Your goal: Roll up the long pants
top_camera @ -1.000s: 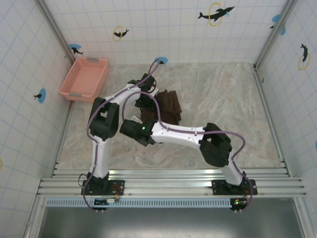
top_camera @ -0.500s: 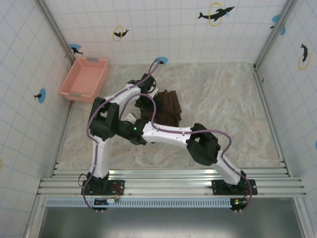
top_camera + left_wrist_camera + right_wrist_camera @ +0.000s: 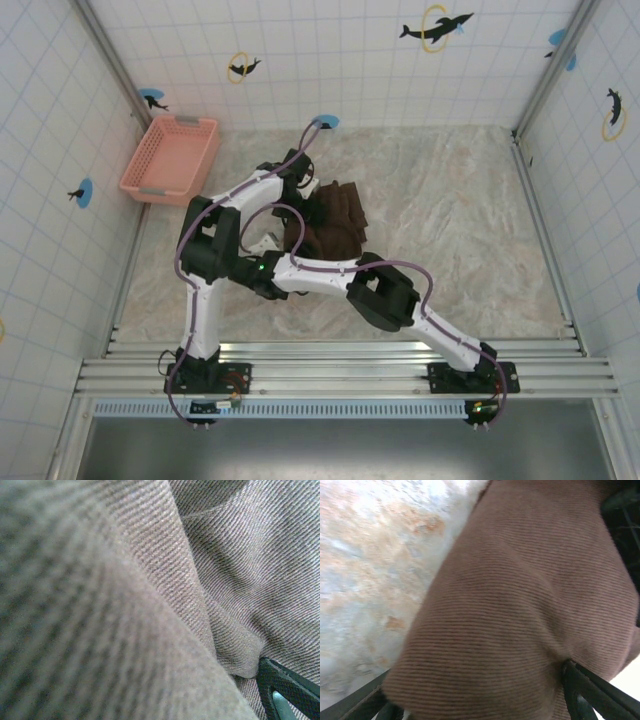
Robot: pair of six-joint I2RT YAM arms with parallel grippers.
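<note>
Long pants, bundled, are laid around the middle of the desk. Left gripper and right gripper are held wide at the fabric.

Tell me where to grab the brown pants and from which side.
Probably grip the long pants by the thick rounded fold at the bundle's left end, coming from the left; that bulge sits between the right gripper fingers.
</note>
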